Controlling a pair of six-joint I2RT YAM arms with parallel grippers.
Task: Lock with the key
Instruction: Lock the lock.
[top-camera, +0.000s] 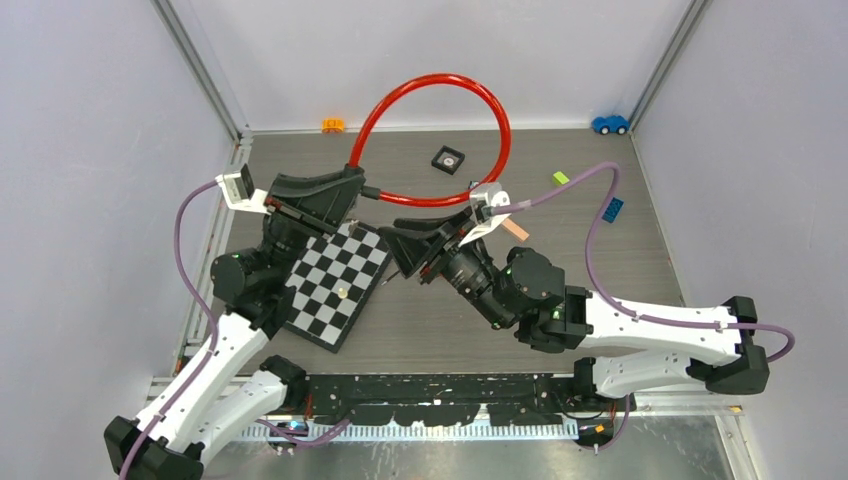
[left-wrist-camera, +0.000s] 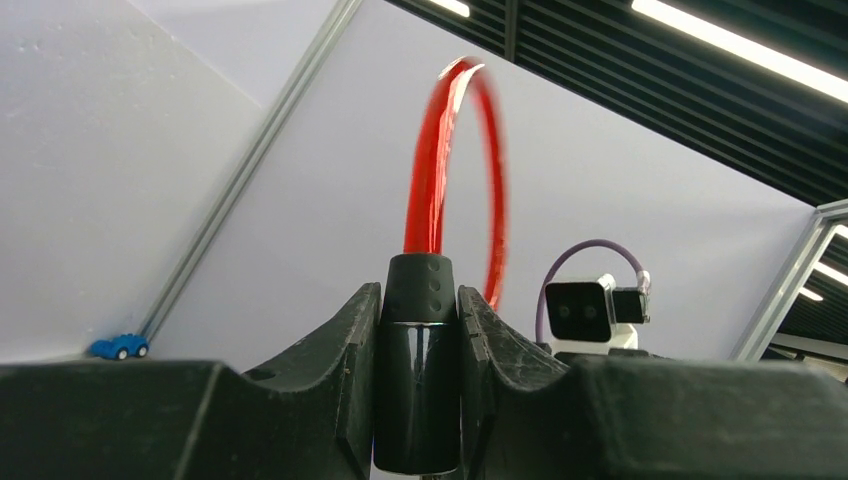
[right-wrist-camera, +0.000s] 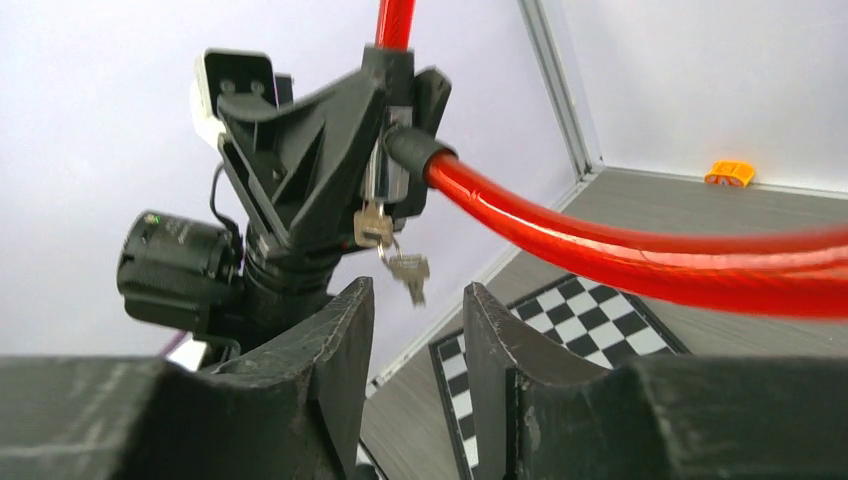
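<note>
right claw (right-wrist-camera: 417, 295): jaws apart, nothing between them. The key (right-wrist-camera: 373, 226) sits in the cylinder just past the tips, at 11 o'clock in the right wrist view. A second key (right-wrist-camera: 410, 270) dangles below it on the same ring.

left claw (left-wrist-camera: 417, 300): clamped on the lock body (left-wrist-camera: 415, 390), holding it up off the worktop (top-camera: 430, 325), at about 10 o'clock from the worktop's centre in the top view, above the far corner of the checkerboard (top-camera: 335, 285). The red cable (top-camera: 440, 80) arcs away toward 12 and loops back round. Its black-collared end looks seated in the side of the body.

Materials: the body is a glossy black cylinder with a matte rubbery collar. The cable has a slick vinyl sheath and is springy enough to hold its loop. The keys are thin, flat metal.

Handling, my read: the key is light, rigid, small and slippery. Pinch the inserted key flat across its faces, not the loose one, which will swing into the way. Turning torque goes into the body, and a smooth cylinder may spin in the left pads. Expect the cable to push back.
</note>
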